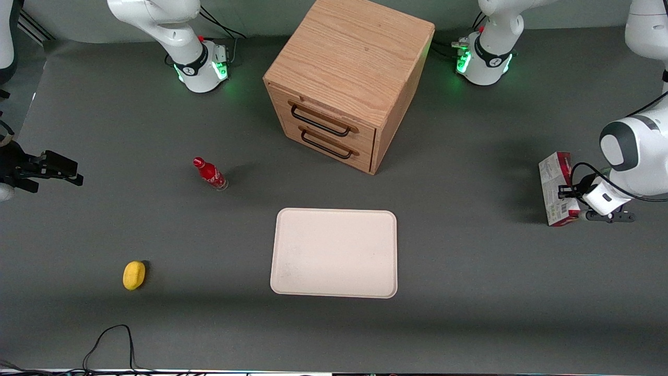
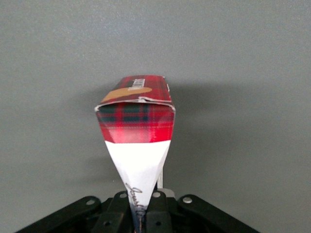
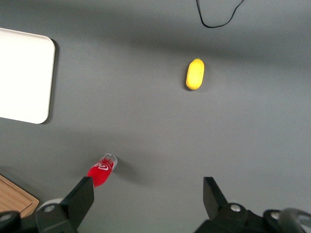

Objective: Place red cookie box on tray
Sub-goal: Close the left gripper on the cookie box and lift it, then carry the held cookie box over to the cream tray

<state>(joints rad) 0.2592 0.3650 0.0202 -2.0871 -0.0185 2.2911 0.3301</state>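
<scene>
1 thin edge of the red cookie box (image 2: 136, 121) sits pinched in the closed gripper (image 1: 566, 192); it could swivel before reaching the tray (image 1: 334, 253) at 8 o'clock.

open worktop (image 1: 469, 250) lies between the gripper (image 1: 566, 201), jaws clamped on the red cookie box (image 1: 554, 188), and the bare tray (image 1: 334, 253); the wooden cabinet (image 1: 344, 78) stands farther from the camera.
</scene>
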